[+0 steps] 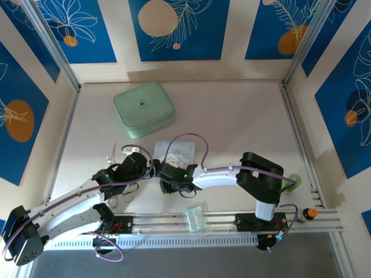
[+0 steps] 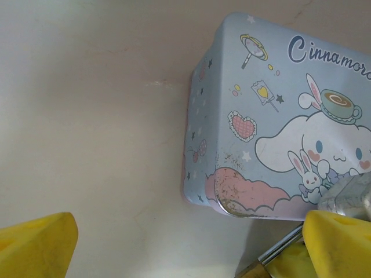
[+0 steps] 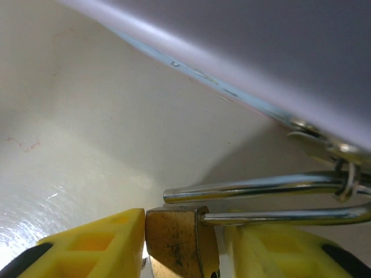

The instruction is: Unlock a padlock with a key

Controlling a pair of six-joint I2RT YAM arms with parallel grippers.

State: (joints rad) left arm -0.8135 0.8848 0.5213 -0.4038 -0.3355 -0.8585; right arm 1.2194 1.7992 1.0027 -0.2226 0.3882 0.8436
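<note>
The padlock [image 3: 177,246], a small worn brass block, sits between the yellow fingers of my right gripper [image 3: 185,243]. The left finger [image 3: 98,246] touches the brass body and the right finger lies close against its other side. Its silver shackle [image 3: 261,188] shows one free end out of the body and runs to the metal hasp of the light blue cartoon box [image 2: 278,116]. My left gripper [image 2: 191,243] stands wide open over bare table beside the box's corner, holding nothing. A tiny silvery piece [image 1: 110,155] lies to its left; I cannot tell whether it is the key.
A mint green case [image 1: 144,108] lies at the back of the table. A clear plastic bag [image 1: 196,218] rests on the front rail. A green ring [image 1: 295,179] and an orange-capped item [image 1: 311,213] sit at the right edge. Both grippers [image 1: 157,171] crowd the box's near-left corner.
</note>
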